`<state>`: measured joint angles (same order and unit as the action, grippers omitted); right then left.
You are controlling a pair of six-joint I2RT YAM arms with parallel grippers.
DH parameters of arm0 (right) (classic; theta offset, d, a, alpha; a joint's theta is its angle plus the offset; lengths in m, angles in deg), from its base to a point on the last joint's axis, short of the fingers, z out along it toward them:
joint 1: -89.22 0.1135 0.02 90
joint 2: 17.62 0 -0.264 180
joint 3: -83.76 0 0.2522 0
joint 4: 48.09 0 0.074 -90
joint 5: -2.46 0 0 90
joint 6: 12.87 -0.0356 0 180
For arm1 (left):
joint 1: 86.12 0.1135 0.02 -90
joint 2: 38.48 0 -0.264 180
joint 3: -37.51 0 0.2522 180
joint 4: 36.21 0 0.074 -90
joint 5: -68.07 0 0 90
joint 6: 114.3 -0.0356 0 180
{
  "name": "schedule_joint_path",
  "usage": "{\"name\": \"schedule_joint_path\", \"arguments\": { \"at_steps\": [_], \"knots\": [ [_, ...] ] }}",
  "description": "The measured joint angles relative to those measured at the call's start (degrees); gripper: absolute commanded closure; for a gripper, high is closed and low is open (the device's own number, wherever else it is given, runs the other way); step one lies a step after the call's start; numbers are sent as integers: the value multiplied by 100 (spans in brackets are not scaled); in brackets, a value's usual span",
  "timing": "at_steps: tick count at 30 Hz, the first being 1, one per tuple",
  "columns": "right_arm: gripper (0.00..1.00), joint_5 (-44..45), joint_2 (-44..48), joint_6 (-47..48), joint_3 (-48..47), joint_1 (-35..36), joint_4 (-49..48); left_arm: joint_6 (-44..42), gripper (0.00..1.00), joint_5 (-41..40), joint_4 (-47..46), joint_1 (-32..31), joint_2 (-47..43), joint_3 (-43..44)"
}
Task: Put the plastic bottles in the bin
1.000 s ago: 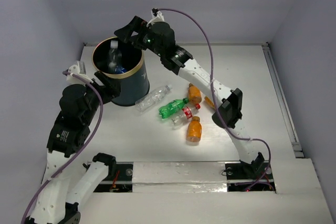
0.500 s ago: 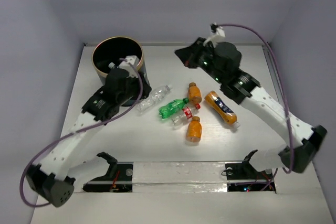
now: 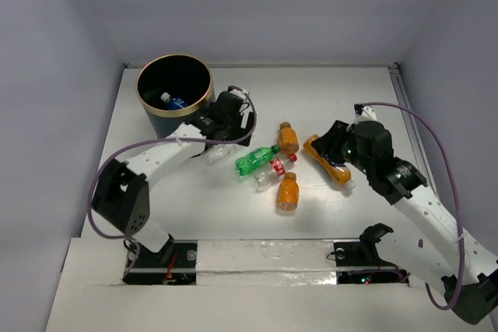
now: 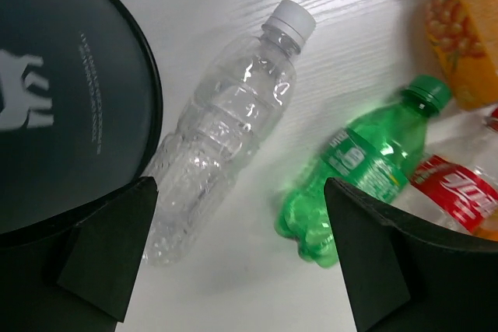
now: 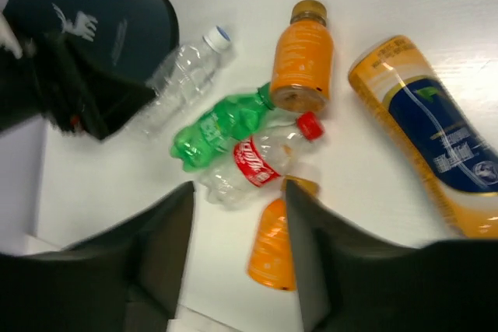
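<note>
The navy bin with a gold rim stands at the back left, with a blue-labelled bottle inside. On the table lie a clear bottle, a green bottle, a red-labelled clear bottle, two small orange bottles, and a large orange bottle with a blue label. My left gripper hovers open above the table between the clear and green bottles. My right gripper is open and empty, high over the large orange bottle.
The bin's wall touches or nearly touches the clear bottle's side. The bottles lie bunched in the middle of the white table. Grey walls close off the back and sides.
The right arm left the bin and swung to the right, then came down by the blue-labelled orange bottle. The left arm unfolded and reached the clear bottle beside the bin.
</note>
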<state>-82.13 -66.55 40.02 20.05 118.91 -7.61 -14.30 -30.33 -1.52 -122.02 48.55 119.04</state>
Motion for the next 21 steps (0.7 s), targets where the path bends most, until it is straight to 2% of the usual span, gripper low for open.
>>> {"name": "schedule_joint_path", "arguments": {
  "at_steps": [3, 9, 15, 19, 21],
  "knots": [
    [22, -68, 264, -70, 234, 0, 55, -170, 12, -131, -61, 2, 592, 258],
    [9, -98, 476, -164, 505, -52, 341, -404, 11, -234, -142, 57, 1556, 636],
    [5, -157, 251, 17, 483, -256, 595, -531, 13, -210, -149, 114, 2118, 874],
    [4, -284, -186, 210, 385, -584, 807, -557, 26, -186, -162, 125, 2256, 876],
    [4, -315, -426, 317, 245, -772, 894, -551, 29, -162, -190, 125, 2280, 876]
  ]
}}
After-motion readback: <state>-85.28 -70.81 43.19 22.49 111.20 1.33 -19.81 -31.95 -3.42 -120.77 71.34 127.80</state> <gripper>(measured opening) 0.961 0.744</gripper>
